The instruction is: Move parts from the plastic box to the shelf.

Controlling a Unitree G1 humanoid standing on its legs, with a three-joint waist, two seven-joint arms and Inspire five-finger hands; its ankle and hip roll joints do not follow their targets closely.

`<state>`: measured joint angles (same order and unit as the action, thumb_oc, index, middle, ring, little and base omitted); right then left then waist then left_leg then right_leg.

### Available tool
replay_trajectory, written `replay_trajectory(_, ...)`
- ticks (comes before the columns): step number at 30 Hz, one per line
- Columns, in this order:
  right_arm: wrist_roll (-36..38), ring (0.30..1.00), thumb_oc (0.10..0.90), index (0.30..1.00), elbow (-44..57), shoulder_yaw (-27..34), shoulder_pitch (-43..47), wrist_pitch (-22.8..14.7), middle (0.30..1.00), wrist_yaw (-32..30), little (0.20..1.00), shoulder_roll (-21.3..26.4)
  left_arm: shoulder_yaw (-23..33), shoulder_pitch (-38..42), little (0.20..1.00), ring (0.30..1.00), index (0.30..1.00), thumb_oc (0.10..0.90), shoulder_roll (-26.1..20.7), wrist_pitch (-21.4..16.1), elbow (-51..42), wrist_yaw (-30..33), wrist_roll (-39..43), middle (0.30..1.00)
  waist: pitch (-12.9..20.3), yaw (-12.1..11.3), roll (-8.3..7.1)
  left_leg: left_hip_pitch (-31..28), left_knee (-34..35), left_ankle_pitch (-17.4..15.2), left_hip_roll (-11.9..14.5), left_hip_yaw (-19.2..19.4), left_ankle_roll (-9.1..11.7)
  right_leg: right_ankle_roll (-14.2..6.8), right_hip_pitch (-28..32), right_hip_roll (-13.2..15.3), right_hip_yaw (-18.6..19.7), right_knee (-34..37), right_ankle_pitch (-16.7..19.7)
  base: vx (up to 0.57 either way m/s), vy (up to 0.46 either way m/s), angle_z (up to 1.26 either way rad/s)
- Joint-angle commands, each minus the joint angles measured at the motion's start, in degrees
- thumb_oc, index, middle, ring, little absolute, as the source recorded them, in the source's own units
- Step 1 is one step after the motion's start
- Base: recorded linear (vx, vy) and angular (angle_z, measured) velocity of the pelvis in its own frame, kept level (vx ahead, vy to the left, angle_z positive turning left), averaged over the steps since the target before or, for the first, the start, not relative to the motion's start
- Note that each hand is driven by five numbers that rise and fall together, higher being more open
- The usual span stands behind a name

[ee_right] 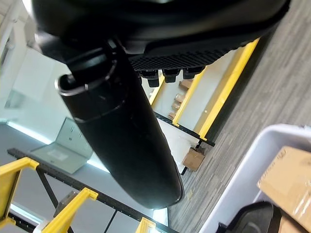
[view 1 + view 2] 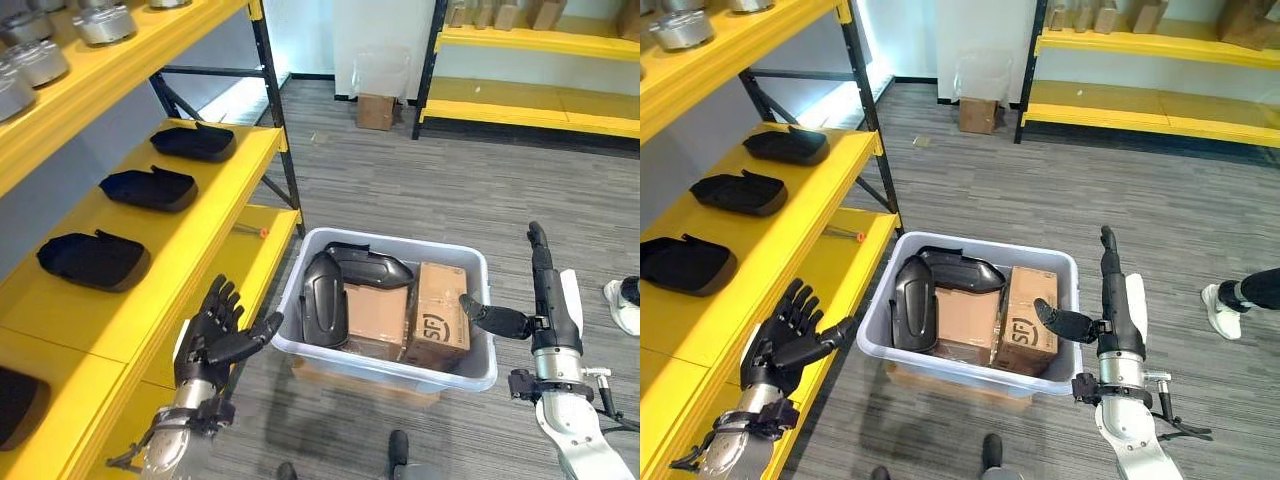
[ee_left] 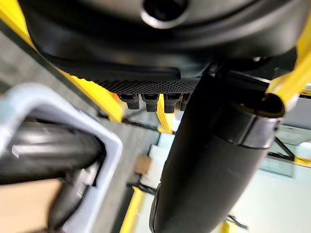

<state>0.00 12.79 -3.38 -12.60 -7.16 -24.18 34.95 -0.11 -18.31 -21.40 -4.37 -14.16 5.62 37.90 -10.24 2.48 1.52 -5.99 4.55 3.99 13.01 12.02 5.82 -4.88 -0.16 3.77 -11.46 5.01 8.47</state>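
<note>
A pale grey plastic box [image 2: 470, 375] sits on a brown carton in the middle of the scene, just right of a yellow shelf [image 2: 150, 290] that runs along the left side. Inside the box lie two black moulded parts [image 2: 325, 295], one lying lengthwise at the left and one lying across the far side, beside two brown cardboard cartons [image 2: 440, 310]; the right carton bears a dark printed logo on its near face, too small to make out for certain. On the middle level of the shelf four more black parts [image 2: 95, 260] sit in a row from near to far, well apart from each other, and round metal pieces [image 2: 105, 22] rest on the level above. The left hand [image 2: 212, 340] hovers between the shelf edge and the box's left wall, fingers spread and loosely bent, thumb pointing toward the box, holding nothing. The right hand [image 2: 545, 300] stands at the box's right side, fingers straight and pointing away, thumb stretched over the rim toward the right carton, also empty. A small brown carton [image 2: 375, 110] sits on the far floor, and a second yellow shelf [image 2: 530, 110] stands far right. A person's white shoe [image 2: 625, 300] shows at the right edge.
</note>
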Motion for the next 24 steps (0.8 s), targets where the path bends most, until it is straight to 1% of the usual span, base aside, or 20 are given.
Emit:
replay_trajectory(1,-3.90,1.000,0.900,1.000,4.17,-0.65,9.31,-5.48,1.000,1.47,1.000,1.57,4.32,4.03,1.000,1.000,1.000,0.900,-4.49,-6.01,-4.49,-0.67,-0.46,1.000,2.61,-1.44,-3.97,-0.87,-0.21,-4.37,-5.87,-1.76,-1.97,-1.24,5.50,2.47,0.74,-1.43,-7.03,0.02,-0.235,0.11)
replay_trajectory(2,-4.27,1.000,0.900,1.000,4.16,-0.82,9.82,-5.46,1.000,1.70,1.000,1.83,4.46,4.26,1.000,1.000,1.000,0.900,-4.45,-5.78,-4.51,-0.65,-0.57,1.000,2.55,-1.57,-3.99,-0.79,-0.68,-4.48,-5.93,-1.77,-1.94,-1.07,5.56,2.44,0.61,-1.66,-7.24,-0.01,-0.254,0.16)
replay_trajectory(3,-5.49,1.000,0.900,1.000,4.27,-1.71,12.56,-4.99,1.000,2.91,1.000,3.23,4.60,5.68,1.000,1.000,1.000,0.900,-4.25,-5.53,-4.16,-0.98,-1.77,1.000,1.98,-1.87,-4.09,0.85,-5.34,-5.00,-5.85,-0.62,-1.87,-0.10,5.49,2.80,-0.41,-3.18,-8.21,-0.03,-0.218,0.32)
replay_trajectory(4,-6.81,1.000,0.900,1.000,3.96,-2.20,14.11,-5.16,1.000,2.65,1.000,3.71,4.48,6.61,1.000,1.000,1.000,0.900,-4.12,-5.21,-3.84,-1.15,-1.74,1.000,1.32,-2.21,-4.15,2.87,-9.34,-4.60,-5.60,-0.84,-1.76,0.58,5.57,2.90,-0.79,-4.02,-8.71,0.03,-0.163,0.45)
replay_trajectory(5,-7.85,1.000,0.900,1.000,2.90,-3.86,17.51,-5.73,1.000,3.15,1.000,3.96,4.24,7.99,1.000,1.000,1.000,0.900,-3.34,-4.05,-2.99,-2.39,-2.49,1.000,0.52,-2.90,-3.82,4.86,-10.64,-1.93,-3.61,-2.72,-0.74,1.32,6.11,2.53,-0.67,-5.19,-9.63,0.11,0.041,0.54)
replay_trajectory(6,-8.09,1.000,0.900,1.000,3.32,-4.12,18.11,-5.56,1.000,4.05,1.000,3.89,4.28,7.81,1.000,1.000,1.000,0.900,-3.12,-3.73,-3.13,-2.65,-2.85,1.000,0.67,-2.93,-3.46,4.41,-7.69,0.46,-1.57,-2.41,0.27,1.10,6.44,2.57,-1.01,-5.14,-9.94,0.23,0.245,0.54)
replay_trajectory(7,-7.58,1.000,0.900,1.000,4.33,-4.54,18.47,-5.17,1.000,5.22,1.000,4.05,4.12,7.59,1.000,1.000,1.000,0.900,-2.80,-3.22,-3.26,-2.71,-3.05,1.000,0.66,-3.06,-2.93,4.51,-4.20,6.04,1.81,-2.13,1.97,1.03,7.28,2.81,-1.40,-4.80,-10.34,0.29,0.497,0.48)
replay_trajectory(8,-6.60,1.000,0.900,1.000,5.05,-5.21,18.98,-4.38,1.000,6.17,1.000,4.65,3.58,7.88,1.000,1.000,1.000,0.900,-2.44,-3.60,-2.70,-2.38,-2.75,1.000,0.36,-3.05,-2.96,6.04,-1.68,11.12,5.37,-1.93,3.37,0.95,8.32,4.26,-1.95,-4.58,-10.68,0.42,0.889,0.51)
replay_trajectory(9,-6.46,1.000,0.900,1.000,5.82,-5.52,18.22,-4.60,1.000,6.73,1.000,4.68,2.77,8.90,1.000,1.000,1.000,0.900,-1.29,-4.17,-0.47,-2.35,-2.58,1.000,0.08,-1.83,-2.60,6.14,-0.64,9.89,6.69,0.09,3.76,-0.07,8.64,6.97,-2.99,-6.37,-11.41,0.35,0.812,0.43)
replay_trajectory(10,-6.84,1.000,0.900,1.000,5.97,-5.53,17.88,-4.77,1.000,6.76,1.000,4.61,2.69,8.97,1.000,1.000,1.000,0.900,-1.20,-4.28,-0.16,-2.46,-2.85,1.000,0.09,-1.68,-2.40,5.75,-0.51,9.20,6.51,0.47,3.72,-0.29,8.46,7.31,-3.10,-6.97,-11.58,0.30,0.678,0.34)
replay_trajectory(11,-7.18,1.000,0.900,1.000,6.00,-5.68,17.38,-4.99,1.000,6.70,1.000,4.29,2.48,9.27,1.000,1.000,1.000,0.900,-1.15,-4.28,0.50,-2.64,-3.01,1.000,0.13,-1.23,-1.99,4.90,-0.42,7.27,5.85,1.72,3.31,-0.59,8.16,7.81,-3.63,-7.94,-11.61,0.21,0.359,0.17)
replay_trajectory(12,-7.31,1.000,0.900,1.000,5.99,-5.64,16.62,-4.64,1.000,6.73,1.000,3.71,2.43,9.65,1.000,1.000,1.000,0.900,-1.19,-3.71,1.23,-2.91,-2.38,1.000,0.25,-0.80,-1.74,3.78,-0.44,4.93,4.70,3.04,2.71,-0.88,7.92,8.19,-4.14,-8.77,-11.56,0.21,0.337,0.08)
replay_trajectory(14,-7.81,1.000,0.900,1.000,5.80,-5.65,15.90,-4.33,1.000,6.48,1.000,2.90,2.55,9.96,1.000,1.000,1.000,0.900,-1.42,-3.26,1.80,-3.51,-1.97,1.000,0.35,-0.72,-1.79,2.76,-0.65,3.08,3.21,3.54,1.98,-1.47,7.84,8.70,-4.27,-9.18,-11.38,0.24,0.317,-0.09)
replay_trajectory(15,-7.95,1.000,0.900,1.000,5.20,-5.78,15.16,-3.44,1.000,5.14,1.000,0.62,3.13,10.13,1.000,1.000,1.000,0.900,-2.19,-2.90,1.89,-5.33,-2.28,1.000,0.83,-1.13,-2.18,1.43,-0.99,0.58,0.63,3.46,0.85,-2.97,7.75,9.35,-4.38,-8.49,-10.03,0.30,0.348,-0.20)
replay_trajectory(17,-8.91,1.000,0.900,1.000,5.03,-6.17,14.84,-2.74,1.000,4.56,1.000,-1.34,3.49,9.97,1.000,1.000,1.000,0.900,-2.62,-2.29,1.16,-5.43,-2.26,1.000,1.05,-1.52,-2.63,0.77,-1.46,-1.12,-1.15,4.15,-0.30,-4.32,7.84,10.49,-4.70,-7.95,-9.02,0.24,0.335,0.22)
replay_trajectory(19,-9.16,1.000,0.900,1.000,4.94,-6.54,14.81,-2.21,1.000,4.07,1.000,-2.35,3.60,9.86,1.000,1.000,1.000,0.900,-2.72,-1.90,0.93,-5.14,-2.16,1.000,1.23,-1.90,-2.98,0.76,-1.76,-1.92,-2.02,4.49,-0.95,-4.88,7.92,11.13,-5.15,-7.88,-8.73,0.12,0.221,0.22)
replay_trajectory(20,-9.23,1.000,0.900,1.000,4.66,-6.94,15.05,-2.14,1.000,4.00,1.000,-3.04,3.69,9.84,1.000,1.000,1.000,0.900,-2.85,-1.78,0.76,-4.65,-2.14,1.000,1.36,-2.32,-3.27,0.65,-1.87,-2.37,-2.42,5.35,-1.32,-5.11,7.93,11.58,-6.43,-7.82,-8.32,0.11,0.235,-0.02)
replay_trajectory(22,-9.81,1.000,0.900,1.000,4.13,-8.49,16.33,-2.57,1.000,4.50,1.000,-4.18,4.41,8.72,1.000,1.000,1.000,0.900,-2.68,-2.36,0.22,-4.12,-1.70,1.000,1.52,-3.86,-3.49,-0.69,-1.04,-3.16,-2.67,8.17,-1.18,-5.75,7.74,12.79,-11.55,-7.83,-7.07,0.10,0.261,-0.35)
replay_trajectory(23,-10.83,1.000,0.900,1.000,3.63,-9.82,17.59,-2.29,1.000,4.52,1.000,-4.97,4.68,7.91,1.000,1.000,1.000,0.900,-2.66,-2.30,-0.66,-3.98,-2.03,1.000,1.17,-5.29,-3.62,-1.58,-0.51,-3.28,-2.64,11.02,-1.23,-6.20,7.73,14.03,-16.22,-7.85,-5.37,0.03,0.248,-1.20)
replay_trajectory(24,-10.98,1.000,0.900,1.000,2.30,-11.61,19.52,-2.46,1.000,3.94,1.000,-5.70,4.65,7.47,1.000,1.000,1.000,0.900,-2.91,-2.18,-1.38,-2.84,-1.99,1.000,0.53,-6.90,-3.84,-2.99,-0.27,-4.07,-2.87,14.34,-1.44,-7.20,7.16,16.08,-21.59,-8.33,-2.00,-0.03,0.186,-1.39)
